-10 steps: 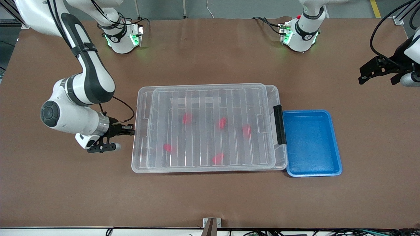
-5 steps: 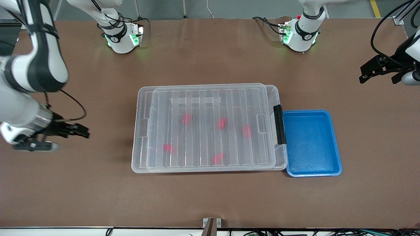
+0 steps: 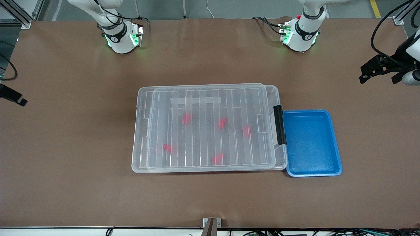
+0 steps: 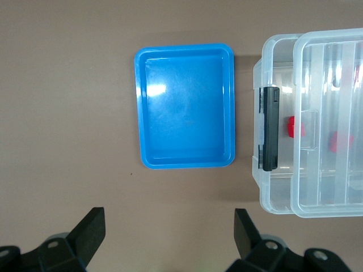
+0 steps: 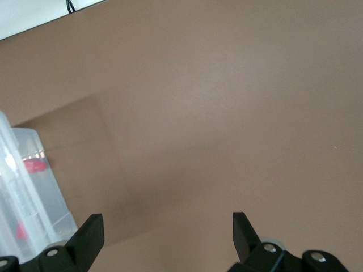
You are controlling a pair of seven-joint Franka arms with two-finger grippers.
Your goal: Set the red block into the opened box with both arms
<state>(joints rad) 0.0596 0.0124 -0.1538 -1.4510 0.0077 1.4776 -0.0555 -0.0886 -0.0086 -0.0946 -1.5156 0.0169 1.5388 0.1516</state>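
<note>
The clear box (image 3: 139,131) lies mid-table with its ribbed lid (image 3: 210,98) resting on top and a black clip handle (image 3: 280,124) at the end toward the left arm. Several red blocks (image 3: 187,118) show through the lid; I cannot tell which is the task's. My left gripper (image 3: 364,74) hangs open over the table's edge at the left arm's end; in its wrist view the left gripper (image 4: 170,226) holds nothing. Only a dark tip of my right gripper (image 3: 13,95) shows in the front view. In its wrist view the right gripper (image 5: 167,226) is open over bare table, beside a box corner (image 5: 34,187).
A blue tray (image 3: 311,170) with nothing in it sits against the box's handle end; it also shows as a blue tray (image 4: 184,107) in the left wrist view, beside the box (image 4: 272,192). Brown table surrounds both.
My right arm has drawn back from the box's end, out toward the table's edge at the right arm's end, and its gripper has opened. The left arm has not moved.
</note>
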